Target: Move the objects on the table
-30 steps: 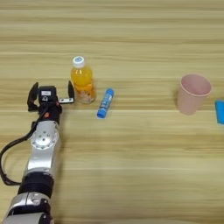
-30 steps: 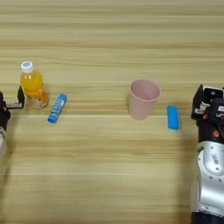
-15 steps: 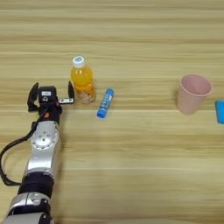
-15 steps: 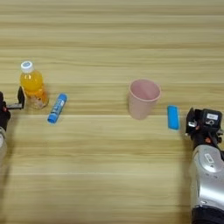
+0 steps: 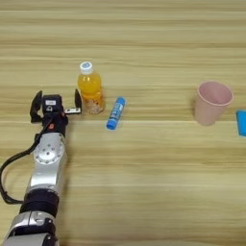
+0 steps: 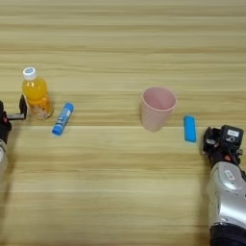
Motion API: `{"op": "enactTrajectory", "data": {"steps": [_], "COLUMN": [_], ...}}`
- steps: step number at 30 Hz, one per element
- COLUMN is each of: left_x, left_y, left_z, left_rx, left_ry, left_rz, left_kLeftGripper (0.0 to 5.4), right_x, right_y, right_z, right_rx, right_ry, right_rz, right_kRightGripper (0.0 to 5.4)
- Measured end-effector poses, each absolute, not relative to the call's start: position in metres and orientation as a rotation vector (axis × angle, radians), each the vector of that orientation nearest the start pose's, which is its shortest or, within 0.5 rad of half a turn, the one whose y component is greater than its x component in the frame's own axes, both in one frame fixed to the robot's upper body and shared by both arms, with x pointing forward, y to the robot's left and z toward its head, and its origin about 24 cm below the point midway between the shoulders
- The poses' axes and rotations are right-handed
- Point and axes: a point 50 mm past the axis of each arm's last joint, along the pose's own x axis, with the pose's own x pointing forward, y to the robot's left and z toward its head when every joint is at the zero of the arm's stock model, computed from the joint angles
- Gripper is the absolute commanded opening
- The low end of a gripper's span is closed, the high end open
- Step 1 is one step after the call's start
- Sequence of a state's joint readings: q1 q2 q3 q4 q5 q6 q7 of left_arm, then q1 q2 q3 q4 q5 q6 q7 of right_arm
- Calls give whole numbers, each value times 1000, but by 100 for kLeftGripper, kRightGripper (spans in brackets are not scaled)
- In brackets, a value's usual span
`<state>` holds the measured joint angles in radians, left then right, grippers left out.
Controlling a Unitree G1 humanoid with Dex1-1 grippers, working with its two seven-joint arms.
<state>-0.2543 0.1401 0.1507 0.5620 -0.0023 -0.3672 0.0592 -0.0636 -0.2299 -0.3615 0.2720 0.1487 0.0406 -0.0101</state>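
Left eye view: a broad light-tan wooden table (image 5: 144,192) with horizontal grain fills the frame. The robot's left arm reaches up from the lower left corner; its left gripper (image 5: 56,100) has its two black fingers spread wide, one finger just beside a small upright orange-drink bottle with a white cap (image 5: 90,89), not around it. A slim blue-and-white tube (image 5: 115,113) lies flat just right of the bottle. A pink tapered cup (image 5: 212,102) stands upright well to the right, with a small flat blue block (image 5: 241,123) at the right edge.

Judgement: if the bottle is the target, the spread fingers should shift right until they straddle its body low down, then close gently so it stays upright and the tube is not knocked.

Right eye view: the right gripper (image 6: 221,142) sits low at the right, near the blue block and apart from it; whether its fingers are apart or together cannot be told.

Count: one bottle, one tube, one cup, one blue block. No black cube shows.
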Motion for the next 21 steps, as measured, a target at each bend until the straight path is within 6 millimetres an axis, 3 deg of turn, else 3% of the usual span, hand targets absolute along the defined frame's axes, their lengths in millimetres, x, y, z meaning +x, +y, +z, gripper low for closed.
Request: {"op": "enactTrajectory", "data": {"steps": [10, 11, 21], "left_x": [291, 291, 291], "left_y": [206, 206, 206], "left_z": [22, 22, 22], "left_rx": [106, 105, 106], "left_ry": [-68, -68, -68], "left_rz": [168, 168, 168], "left_kLeftGripper": [540, 540, 540], "right_x": [243, 243, 246], "right_y": [-285, -285, -284], "right_z": [13, 13, 26], "right_rx": [-11, -11, -38], "right_ry": [204, 204, 105], "right_rz": [-389, -389, -394], "right_kRightGripper": [247, 284, 379]}}
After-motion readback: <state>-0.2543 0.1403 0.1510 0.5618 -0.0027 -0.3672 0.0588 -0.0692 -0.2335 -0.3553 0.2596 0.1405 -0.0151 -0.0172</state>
